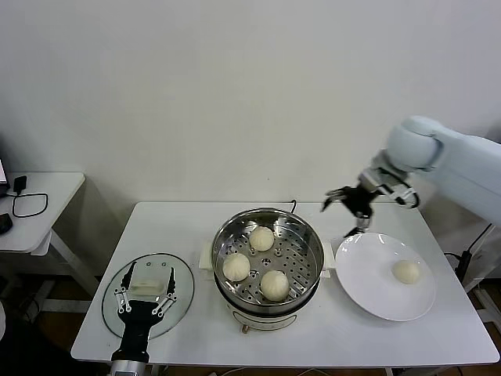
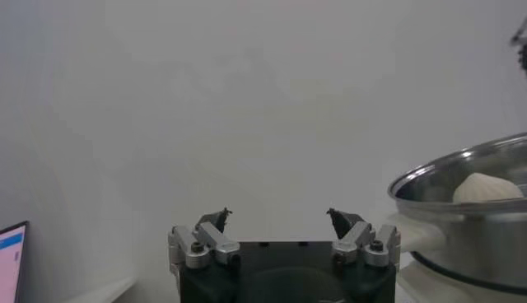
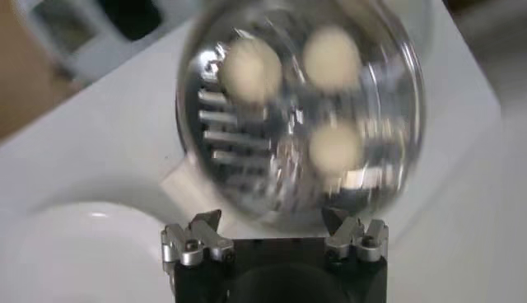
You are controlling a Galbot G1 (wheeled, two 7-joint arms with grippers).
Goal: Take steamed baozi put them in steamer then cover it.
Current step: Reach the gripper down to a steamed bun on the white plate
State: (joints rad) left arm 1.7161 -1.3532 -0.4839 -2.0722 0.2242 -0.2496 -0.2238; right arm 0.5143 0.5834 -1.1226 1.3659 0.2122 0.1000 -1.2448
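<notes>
Three steamed baozi (image 1: 261, 238) sit in the steamer (image 1: 268, 312), a fourth (image 1: 406, 272) on the right plate (image 1: 365, 288); right gripper (image 1: 350, 199) hovers far-side, fingers apart, left gripper (image 1: 145, 292) spread over the cover (image 1: 113, 313).

No legible text, label, brand, number or sign appears in any view. The steamer (image 1: 268, 262), the cover (image 1: 147, 296), the plate (image 1: 384, 276) and the surface (image 1: 329, 337) carry no readable markings. The screen edge (image 2: 11, 262) in the left wrist view shows coloured bands only; any characters on it are too small to read. The left gripper (image 2: 282, 221) and right gripper (image 3: 274, 221) bodies show screws but no lettering.
</notes>
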